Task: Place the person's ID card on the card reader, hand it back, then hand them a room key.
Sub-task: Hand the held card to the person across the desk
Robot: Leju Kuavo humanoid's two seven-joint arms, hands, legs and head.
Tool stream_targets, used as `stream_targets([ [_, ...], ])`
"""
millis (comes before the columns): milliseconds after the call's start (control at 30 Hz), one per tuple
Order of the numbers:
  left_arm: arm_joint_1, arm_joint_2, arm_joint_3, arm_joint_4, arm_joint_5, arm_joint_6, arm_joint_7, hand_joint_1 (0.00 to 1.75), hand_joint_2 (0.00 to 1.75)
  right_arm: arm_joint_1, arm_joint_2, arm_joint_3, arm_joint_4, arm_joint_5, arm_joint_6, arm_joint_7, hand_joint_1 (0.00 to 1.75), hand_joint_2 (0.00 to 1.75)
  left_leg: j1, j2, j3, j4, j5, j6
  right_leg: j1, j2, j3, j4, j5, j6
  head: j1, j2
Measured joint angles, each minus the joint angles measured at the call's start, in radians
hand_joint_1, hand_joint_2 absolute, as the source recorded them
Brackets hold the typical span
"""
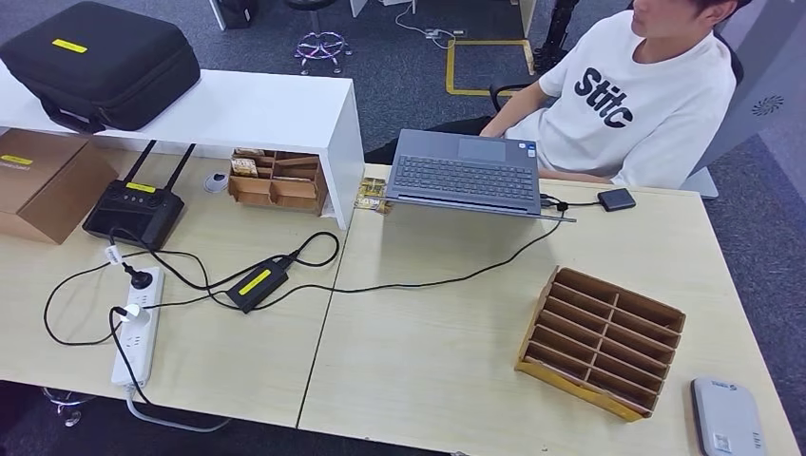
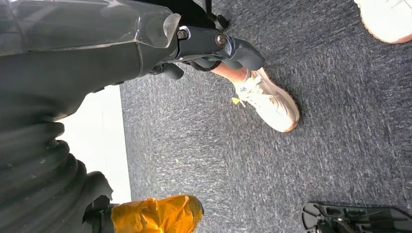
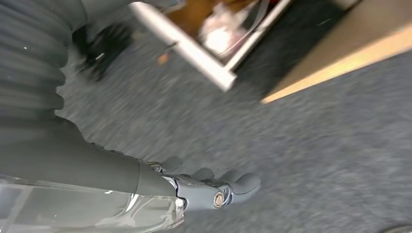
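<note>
Light wood desk [image 1: 428,342] over grey carpet, head view: person in a white printed T-shirt [image 1: 646,90] sits at the far side behind an open grey laptop [image 1: 468,173]. Small dark device [image 1: 616,199] lies just right of the laptop, cabled to it. Cardboard slotted organizer [image 1: 601,340] sits toward the near right of the desk; grey card reader [image 1: 727,416] lies just beside it at the near right corner. No card can be made out on the reader, and the slots' contents cannot be told. White shelf [image 1: 238,109] at far left carries a black case [image 1: 100,65]; below it a cardboard tray [image 1: 278,180], a black controller with antennas [image 1: 133,209], a brown box [image 1: 43,180]. White power strip [image 1: 138,328] and black adapter with yellow label [image 1: 257,282] lie on the left half with tangled black cables.

Left wrist view: left hand [image 2: 214,48] hangs over carpet, fingers extended and apart, holding nothing. White sneaker [image 2: 267,99] of a person is just past the fingertips; orange-taped part [image 2: 155,213] near the frame edge.

Right wrist view: blurred. Right hand [image 3: 214,187] hangs over carpet, fingers loosely apart, nothing in them. Desk edge [image 3: 335,65] is well apart from it.
</note>
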Motion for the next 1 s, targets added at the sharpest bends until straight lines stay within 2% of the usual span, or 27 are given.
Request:
stream_targets([
  [133,0.0,-0.004,0.01,0.0,0.0,0.004,0.004,0.0,1.75,-0.016,0.032,0.001,0.047,0.051,-0.129,0.027,0.0,1.75,0.0,0.001,0.0,0.0,0.0,0.0,0.0,0.001,0.0,0.0,0.0,0.0,0.0,0.0],
  [233,0.0,-0.006,0.016,0.0,0.0,0.013,0.009,0.0,1.75,-0.035,0.053,-0.002,0.086,0.034,-0.166,0.057,0.0,1.75,0.0,0.001,0.0,0.0,0.0,0.0,0.0,0.001,0.0,0.0,0.0,0.0,0.0,0.0],
  [300,0.0,-0.007,0.018,0.0,-0.001,0.023,0.016,0.0,1.75,-0.051,0.062,-0.014,0.115,-0.016,-0.137,0.096,0.0,1.75,0.0,0.002,0.0,0.0,0.0,0.0,0.0,0.001,0.0,0.0,0.0,0.0,0.0,0.0],
  [367,-0.001,-0.008,0.021,0.0,-0.002,0.028,0.021,0.0,1.75,-0.068,0.067,-0.026,0.145,-0.05,-0.062,0.148,0.0,1.75,0.0,0.002,0.0,0.0,0.0,0.0,0.0,0.002,0.0,0.0,0.0,0.0,0.0,0.0],
  [500,-0.001,-0.009,0.028,0.0,0.006,0.065,-0.002,0.0,1.75,-0.096,0.067,-0.012,0.196,0.038,0.095,0.258,0.0,1.75,0.0,0.002,0.001,0.0,0.0,0.0,0.0,0.002,0.0,0.0,0.0,0.0,0.0,0.0],
  [567,-0.002,-0.013,0.042,0.0,0.036,0.165,-0.039,0.0,1.75,-0.104,0.067,0.022,0.212,0.123,0.147,0.295,0.0,1.75,0.0,0.002,0.001,0.0,0.0,0.0,0.0,0.002,0.0,0.0,0.0,0.0,0.0,0.0],
  [700,-0.011,-0.041,0.104,-0.003,0.143,0.529,-0.112,0.0,1.75,-0.105,0.067,0.134,0.23,0.278,0.178,0.303,0.0,1.75,0.0,0.002,0.001,0.0,0.0,0.0,0.0,0.002,0.0,0.0,0.0,0.0,0.0,0.0],
  [733,-0.014,-0.048,0.122,-0.003,0.163,0.587,-0.126,0.0,1.75,-0.105,0.067,0.157,0.233,0.295,0.172,0.301,0.0,1.75,0.0,0.002,0.001,0.0,0.0,0.0,-0.001,0.002,0.0,0.0,0.0,0.0,0.0,0.0],
  [800,-0.019,-0.061,0.151,-0.003,0.184,0.639,-0.139,0.0,1.75,-0.105,0.067,0.192,0.237,0.325,0.15,0.3,0.0,1.75,-0.001,0.001,0.0,0.0,0.0,0.0,-0.001,0.001,0.0,0.0,0.0,0.0,0.0,0.0],
  [867,-0.024,-0.072,0.17,-0.002,0.181,0.61,-0.123,0.0,1.75,-0.106,0.067,0.233,0.239,0.37,0.134,0.305,0.0,1.75,-0.001,0.001,0.0,0.0,0.0,0.0,-0.001,0.001,0.0,0.0,0.0,0.0,0.0,0.0],
  [900,-0.026,-0.073,0.174,-0.001,0.163,0.54,-0.099,0.0,1.31,-0.107,0.067,0.256,0.24,0.396,0.138,0.311,0.0,1.75,0.0,0.001,0.0,0.0,0.0,0.0,-0.001,0.002,0.0,0.0,0.0,0.0,0.0,0.0],
  [933,-0.027,-0.071,0.174,-0.001,0.135,0.433,-0.067,0.0,0.87,-0.108,0.066,0.282,0.241,0.426,0.15,0.321,0.0,1.75,0.0,0.002,0.0,0.0,0.0,0.0,-0.001,0.002,0.001,0.0,0.0,0.0,0.0,0.0],
  [1000,-0.026,-0.053,0.157,0.0,0.06,0.152,-0.008,0.0,0.87,-0.114,0.062,0.333,0.244,0.486,0.192,0.351,0.0,1.75,0.0,0.002,0.0,0.0,0.0,0.0,-0.001,0.002,0.001,0.0,0.0,0.0,0.0,0.0],
])
